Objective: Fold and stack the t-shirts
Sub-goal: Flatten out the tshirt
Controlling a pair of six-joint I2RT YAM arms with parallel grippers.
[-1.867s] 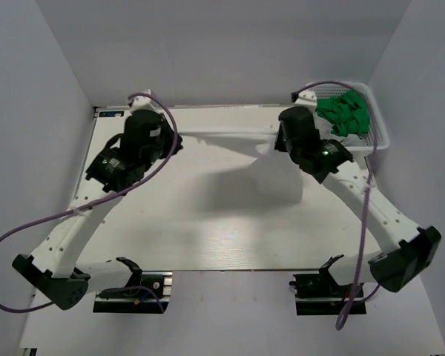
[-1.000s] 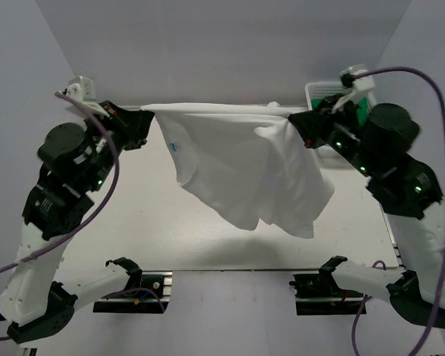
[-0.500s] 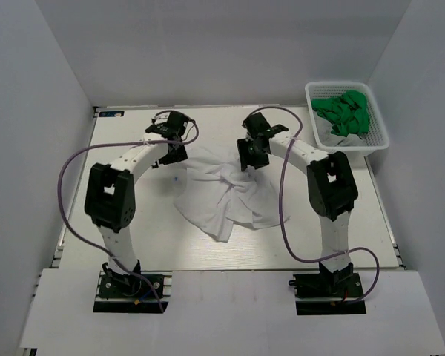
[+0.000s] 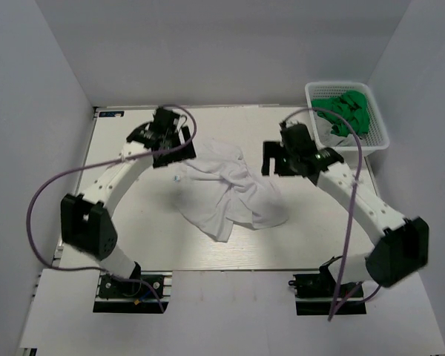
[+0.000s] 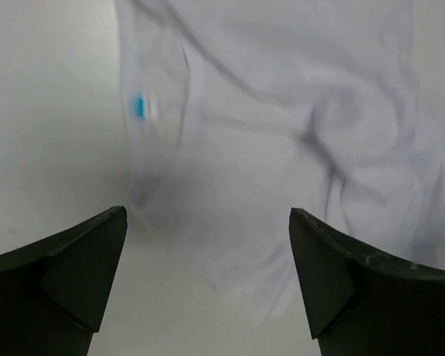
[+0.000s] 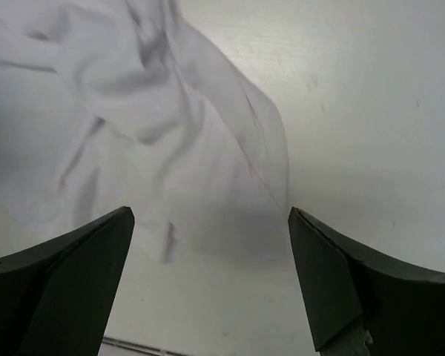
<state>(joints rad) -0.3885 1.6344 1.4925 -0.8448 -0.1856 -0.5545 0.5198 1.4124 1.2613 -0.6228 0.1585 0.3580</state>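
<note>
The white t-shirt [image 4: 226, 189] lies crumpled on the table's middle, with a small blue tag [image 5: 139, 106] at its collar. My left gripper [image 4: 170, 152] hovers at its back left edge, open, with nothing between the fingers [image 5: 208, 211]. At the shirt's right edge my right gripper [image 4: 273, 165] is open and empty too [image 6: 210, 211]. Both wrist views look down on wrinkled white cloth [image 5: 282, 133] [image 6: 156, 111] and bare table. Green t-shirts [image 4: 345, 111] sit bunched in the basket.
A white mesh basket [image 4: 378, 141] stands at the table's back right corner, close behind the right arm. Purple cables loop off both arms. Grey walls close in the table on three sides.
A second ago both grippers held the white t-shirt stretched in the air. They have since lowered it, opened and let go; it now lies crumpled while both grippers draw back slightly.
</note>
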